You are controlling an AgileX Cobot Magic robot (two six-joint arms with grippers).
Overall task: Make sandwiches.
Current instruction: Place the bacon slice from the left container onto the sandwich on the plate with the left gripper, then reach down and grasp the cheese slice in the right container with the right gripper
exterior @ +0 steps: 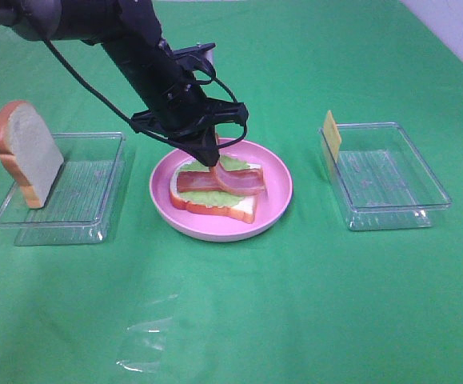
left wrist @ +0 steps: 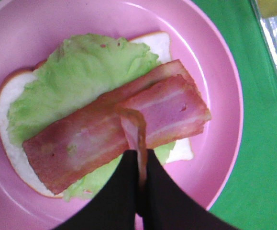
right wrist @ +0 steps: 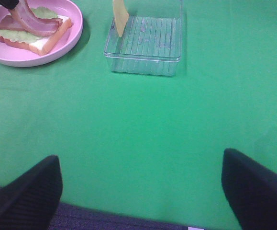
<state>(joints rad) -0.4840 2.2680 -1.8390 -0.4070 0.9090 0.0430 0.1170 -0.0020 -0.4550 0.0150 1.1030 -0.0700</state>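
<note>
The scene is lit brightly and evenly, seemingly from overhead. Soft shadows are cast on the cloth [exterior: 311, 304] by the plate [exterior: 215, 230] and trays [exterior: 387, 218]. Glare is seen on tray ribs and plate rim. In the left wrist view the bacon [left wrist: 105, 139] is rendered slightly soft and the left gripper [left wrist: 139, 165] dark and blurred.
</note>
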